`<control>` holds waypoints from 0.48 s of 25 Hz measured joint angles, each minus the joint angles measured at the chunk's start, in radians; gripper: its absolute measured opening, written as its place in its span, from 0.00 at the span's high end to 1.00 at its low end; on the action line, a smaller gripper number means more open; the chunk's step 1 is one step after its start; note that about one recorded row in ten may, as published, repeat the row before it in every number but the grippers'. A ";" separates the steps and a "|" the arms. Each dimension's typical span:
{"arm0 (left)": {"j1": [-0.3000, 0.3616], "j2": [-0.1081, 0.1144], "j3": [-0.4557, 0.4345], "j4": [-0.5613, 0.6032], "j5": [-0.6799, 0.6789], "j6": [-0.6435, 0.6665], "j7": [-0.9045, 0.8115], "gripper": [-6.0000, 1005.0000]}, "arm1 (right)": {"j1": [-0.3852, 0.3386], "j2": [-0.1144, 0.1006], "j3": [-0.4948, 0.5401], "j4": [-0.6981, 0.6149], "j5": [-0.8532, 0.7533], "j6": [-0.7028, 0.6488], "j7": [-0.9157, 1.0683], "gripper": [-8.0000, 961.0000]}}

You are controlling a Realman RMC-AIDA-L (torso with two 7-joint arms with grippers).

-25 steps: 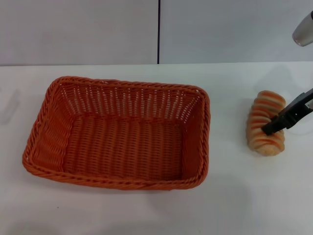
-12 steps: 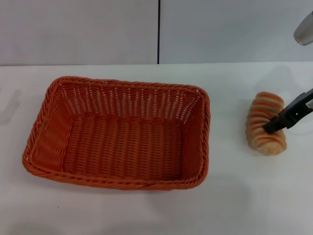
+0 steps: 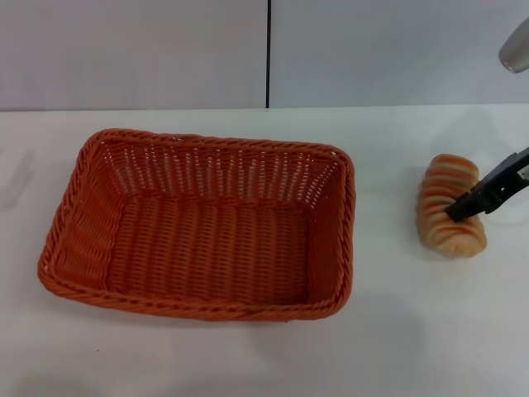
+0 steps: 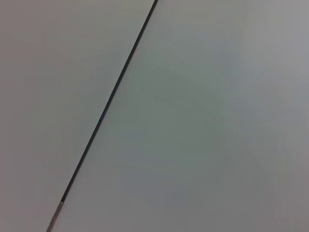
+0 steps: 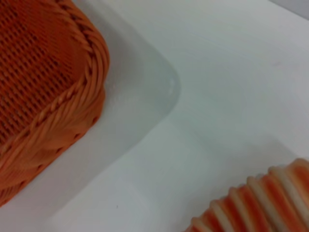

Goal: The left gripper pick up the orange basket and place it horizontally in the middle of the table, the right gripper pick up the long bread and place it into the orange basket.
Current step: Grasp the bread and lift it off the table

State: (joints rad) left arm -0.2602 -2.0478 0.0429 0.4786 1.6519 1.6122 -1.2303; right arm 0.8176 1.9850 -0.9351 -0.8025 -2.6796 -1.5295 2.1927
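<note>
Starting at our left, the left gripper does not appear in the head view, and our left wrist view takes in only a pale grey wall panel (image 4: pixel 203 125) crossed by a thin dark seam (image 4: pixel 104 113), so we cannot tell how its jaws stand.

Next comes the orange basket (image 3: pixel 202 223), lying lengthwise across the white worktop (image 3: pixel 248 356) with its long sides running left to right. It sits flat on its base, its open top facing up and its braided rim whole all round. Nothing lies inside it; we see only the woven floor and sloping walls. In the right wrist view one rounded corner of the basket (image 5: pixel 46 92) shows, with a soft shadow on the worktop (image 5: pixel 212 87) beside it.

A bare stretch of worktop separates the basket from the long bread (image 3: pixel 449 207), which lies well apart from it on our right, its ridged stripes running crosswise. The right wrist view catches only one striped end of the bread (image 5: pixel 260 203).

Farthest right, the right gripper (image 3: pixel 456 212) reaches in from the edge, and its dark tip meets the middle of the bread's top. Its jaws are clenched on the loaf. A silver-grey cylinder (image 3: pixel 514 48) of the same arm shows at the upper right corner.
</note>
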 joint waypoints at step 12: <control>0.004 0.000 0.000 0.000 0.000 0.002 0.000 0.37 | -0.106 0.023 0.086 -0.230 0.241 0.000 -0.003 0.85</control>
State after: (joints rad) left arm -0.2562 -2.0477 0.0429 0.4786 1.6514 1.6140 -1.2303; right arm 0.7116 2.0084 -0.8492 -1.0330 -2.4383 -1.5293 2.1893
